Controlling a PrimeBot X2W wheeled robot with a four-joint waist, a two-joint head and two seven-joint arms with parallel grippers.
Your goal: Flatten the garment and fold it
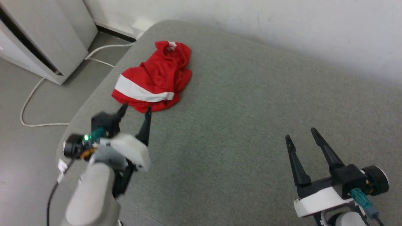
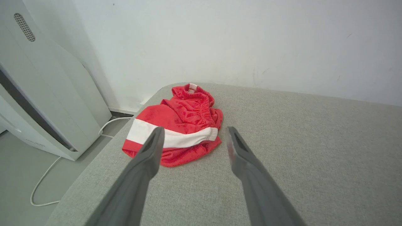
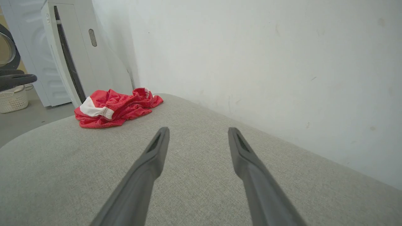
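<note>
Head view: the garment (image 1: 154,78), red shorts with a broad white stripe (image 1: 141,91), lies crumpled near the far left corner of the grey fabric-topped table (image 1: 238,125), close to its rounded edge. The left end effector (image 1: 136,108) hovers just short of the near hem, fingers parted and empty. The right end effector (image 1: 300,133) is well apart at the lower right, also spread wide and holding nothing. The step in hand is probably the first grasp for spreading the heap. It would go best if the left fingers came down on the near hem below the stripe and pinched one layer rather than the whole bundle. Pulling toward the middle of the table would help, since the cloth sits so near the edge.

Left wrist view: looking along the open fingers, the garment lies straight ahead. Its near hem falls between the fingertips, so the aim looks good. The gathered waistband (image 2: 201,103) is bunched at the back of the heap, a detail the head view blurs into folds. The fingertips are well above the table.

Right wrist view: from this low side angle the garment (image 3: 116,105) shows how little it rises off the table, a shallow rumpled mound. The right end effector (image 3: 198,128) has a long stretch of bare table to cross. A white appliance (image 3: 72,53) and a pale basket (image 3: 12,100) stand beyond the table.
</note>
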